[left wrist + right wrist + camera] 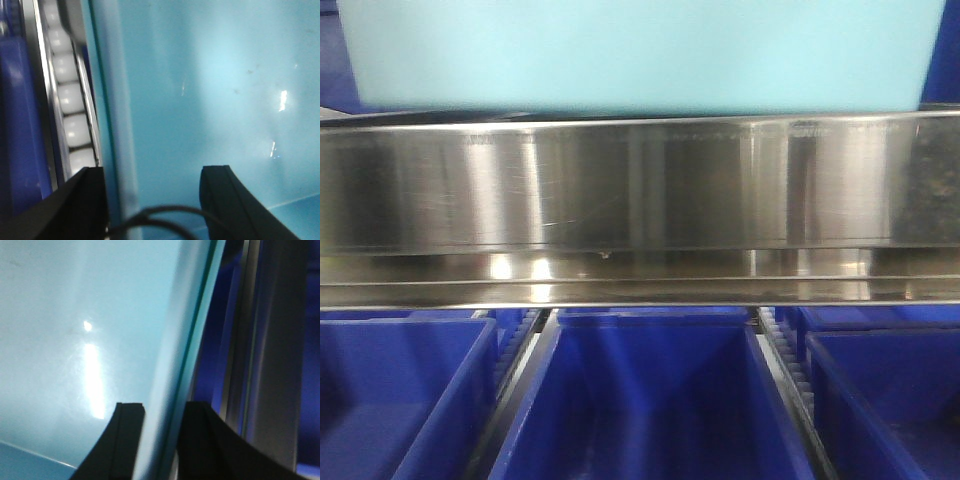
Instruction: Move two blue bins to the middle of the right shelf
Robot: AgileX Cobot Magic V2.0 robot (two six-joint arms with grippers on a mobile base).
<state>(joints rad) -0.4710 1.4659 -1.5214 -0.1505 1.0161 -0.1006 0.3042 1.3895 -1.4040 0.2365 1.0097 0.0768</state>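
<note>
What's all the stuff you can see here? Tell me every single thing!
light-blue bin: one, pale blue, top of the front view, above the rail
steel shelf rail: one, silver, across the middle
dark blue bins: three, dark blue, in a row under the rail
rollers: one column, white, beside the light-blue bin
left end effector: black, fingers either side of the bin's wall, gap showing
right end effector: black, closed on the bin's wall

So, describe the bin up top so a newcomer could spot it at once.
Find the steel rail across the front view. The bin sits just above it, over the dark blue bins. It alone is pale cyan.
</note>
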